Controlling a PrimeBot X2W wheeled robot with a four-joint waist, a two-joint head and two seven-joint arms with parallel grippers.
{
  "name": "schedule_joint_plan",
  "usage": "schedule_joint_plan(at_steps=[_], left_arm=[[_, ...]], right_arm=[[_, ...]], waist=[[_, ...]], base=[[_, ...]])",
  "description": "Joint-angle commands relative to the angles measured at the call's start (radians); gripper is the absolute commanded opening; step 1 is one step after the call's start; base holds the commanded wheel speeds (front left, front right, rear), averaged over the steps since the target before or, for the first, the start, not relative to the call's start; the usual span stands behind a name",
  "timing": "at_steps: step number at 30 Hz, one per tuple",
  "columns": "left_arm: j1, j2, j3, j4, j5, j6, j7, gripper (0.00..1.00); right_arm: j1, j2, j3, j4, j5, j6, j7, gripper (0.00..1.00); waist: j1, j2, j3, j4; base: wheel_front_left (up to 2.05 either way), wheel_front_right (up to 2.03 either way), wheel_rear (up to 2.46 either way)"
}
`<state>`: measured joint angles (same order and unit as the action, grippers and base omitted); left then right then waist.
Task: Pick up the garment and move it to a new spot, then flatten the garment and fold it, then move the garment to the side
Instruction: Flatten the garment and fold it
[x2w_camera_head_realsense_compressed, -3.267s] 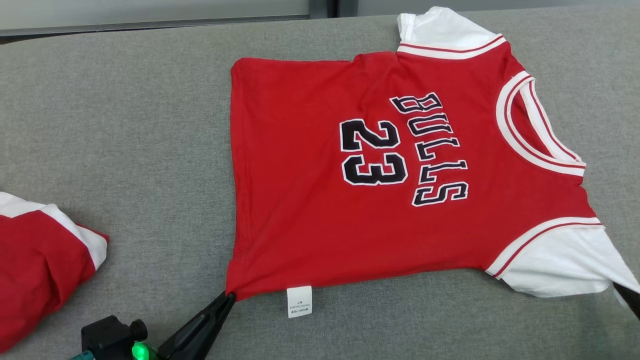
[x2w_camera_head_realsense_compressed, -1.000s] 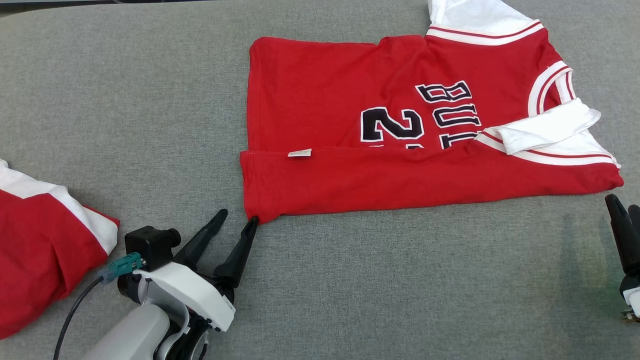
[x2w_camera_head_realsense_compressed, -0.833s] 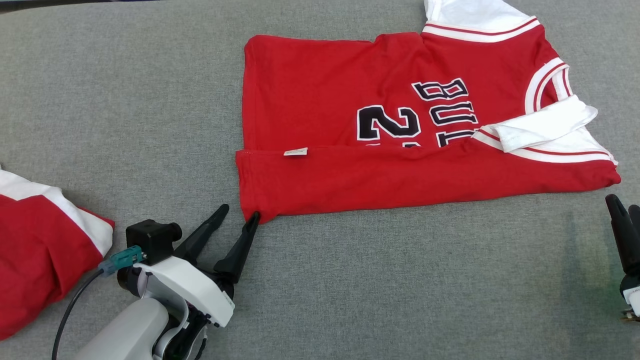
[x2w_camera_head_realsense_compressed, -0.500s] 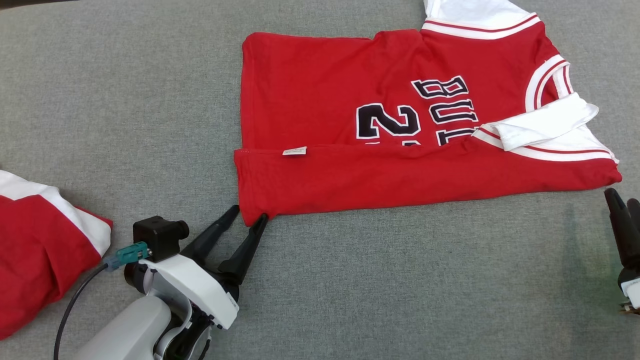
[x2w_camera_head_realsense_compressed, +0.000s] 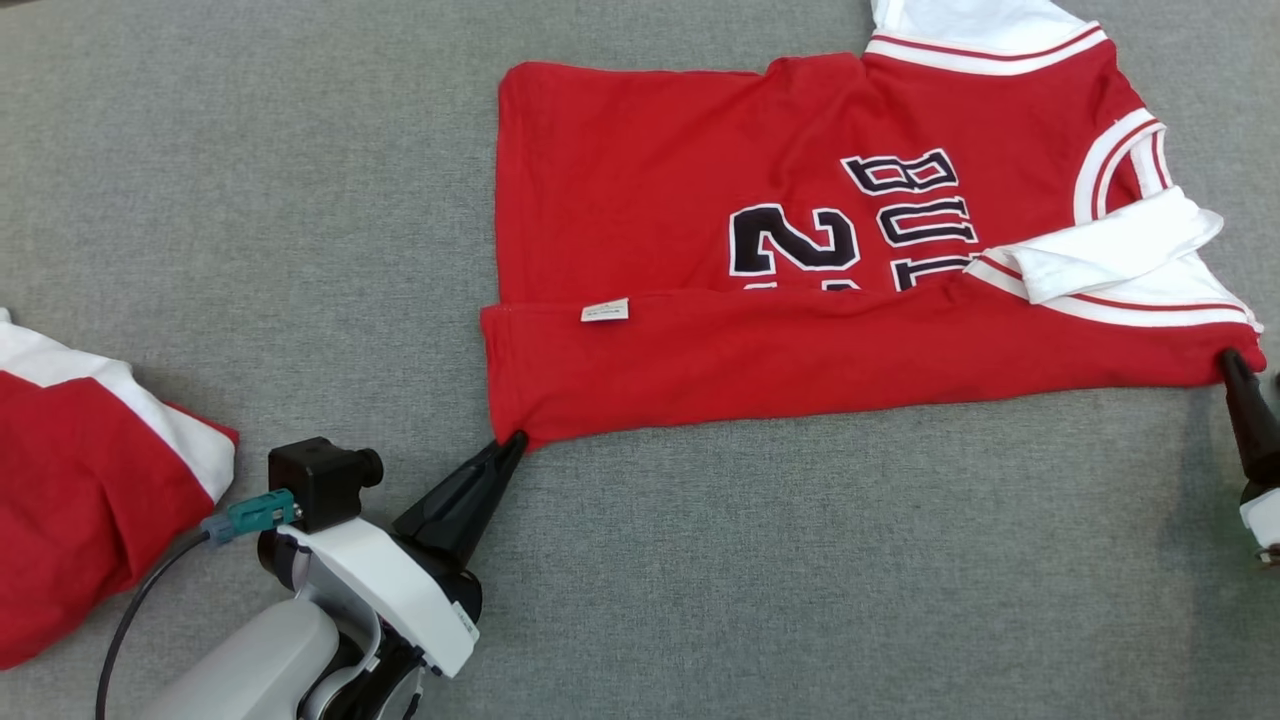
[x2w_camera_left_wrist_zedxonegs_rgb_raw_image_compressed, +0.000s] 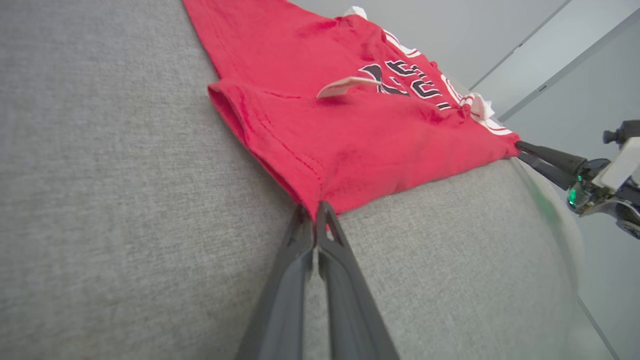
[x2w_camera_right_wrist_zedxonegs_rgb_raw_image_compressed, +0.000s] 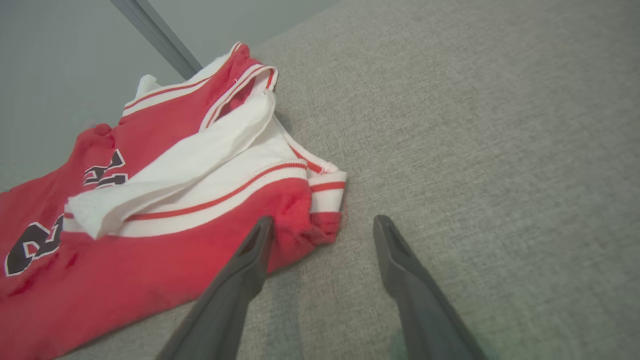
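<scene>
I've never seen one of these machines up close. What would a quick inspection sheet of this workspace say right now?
Surface: grey fabric tabletop, flat.
Job's things: red jersey, near edge folded over the number, white label showing.
Clutter: second red-and-white garment at the left edge.
Tools: left tool shut on the jersey's hem corner; right tool open, astride the sleeve-end corner.
Cables: dark cable from a teal plug on the left wrist.
Surroundings: pale wall, dark frame strip.
</scene>
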<state>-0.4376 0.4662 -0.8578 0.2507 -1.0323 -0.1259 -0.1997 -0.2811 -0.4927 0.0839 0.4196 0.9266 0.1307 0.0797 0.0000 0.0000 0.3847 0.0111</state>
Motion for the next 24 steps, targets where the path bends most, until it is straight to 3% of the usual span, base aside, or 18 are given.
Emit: schedule_joint_plan(at_steps=[1,4,6,7,8,20,24], left_arm=[[-0.003,0.005,-0.012,0.0,-0.007,-0.006,0.0,0.0],[-0.005,0.011,-0.016,-0.001,-0.013,-0.006,-0.002,0.0],[-0.008,0.015,-0.021,-0.001,-0.017,-0.006,-0.005,0.0],[-0.009,0.016,-0.024,-0.001,-0.018,-0.005,-0.006,0.0],[-0.009,0.017,-0.027,-0.001,-0.018,-0.005,-0.007,0.0],[0.073,0.075,-0.042,-0.048,-0.045,-0.003,-0.027,0.0],[0.153,0.126,-0.057,-0.125,-0.055,0.033,-0.014,0.0]], right_arm=[[-0.021,0.006,0.005,0.033,-0.015,0.0,0.013,1.0],[-0.04,0.014,0.007,0.073,-0.023,0.0,0.022,1.0],[-0.052,0.026,0.012,0.1,-0.02,0.0,0.026,0.39],[-0.056,0.029,0.013,0.111,-0.014,0.0,0.028,0.31],[-0.058,0.03,0.019,0.114,-0.012,0.0,0.031,0.0],[0.11,-0.053,0.006,0.02,0.053,-0.001,0.013,0.0],[0.22,-0.082,-0.021,-0.06,0.063,-0.001,0.036,0.0]], waist=[[0.0,0.0,-0.003,0.007],[0.0,0.0,-0.004,0.011],[0.0,0.0,-0.005,0.015],[0.0,0.0,-0.006,0.016],[0.0,0.0,-0.008,0.018],[0.0,0.0,-0.079,0.012],[0.0,0.0,-0.095,-0.003]], base=[[0.0,0.0,0.0],[0.0,0.0,0.0],[0.0,0.0,0.0],[0.0,0.0,0.0],[0.0,0.0,0.0],[0.0,0.0,0.0],[0.0,0.0,0.0]])
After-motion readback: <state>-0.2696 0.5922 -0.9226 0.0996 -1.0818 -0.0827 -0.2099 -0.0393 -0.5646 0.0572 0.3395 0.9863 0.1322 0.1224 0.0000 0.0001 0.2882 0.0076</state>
